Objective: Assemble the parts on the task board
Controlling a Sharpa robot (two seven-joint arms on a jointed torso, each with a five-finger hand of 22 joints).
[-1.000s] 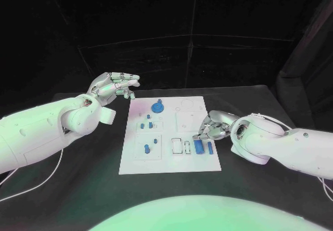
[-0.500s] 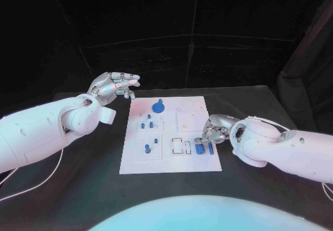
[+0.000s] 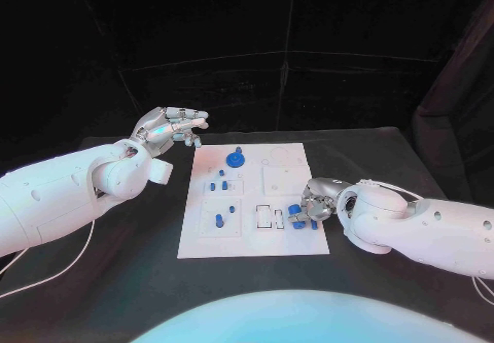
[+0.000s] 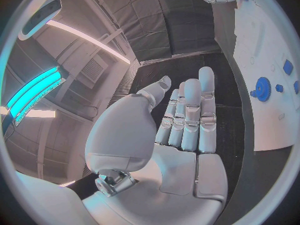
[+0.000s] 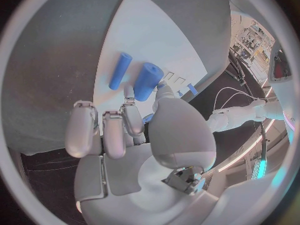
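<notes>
The white task board lies mid-table. A thick blue cylinder and a thin blue pin lie side by side near its right edge. My right hand is low over them, fingers curled, fingertips at the thick cylinder's near end; the thin pin lies beside it. Whether the cylinder is gripped is unclear. My left hand hovers beyond the board's far left corner, fingers stretched, holding nothing. A blue gear stands at the board's far end.
Several small blue pegs stand in the board's left half, and white slots sit beside the cylinder. The blue gear and board lie off to the side of my left hand. Black table surrounds the board.
My right hand has slid along the board's right edge toward me and lowered its fingertips onto the thick cylinder. The left hand has stayed where it was.
</notes>
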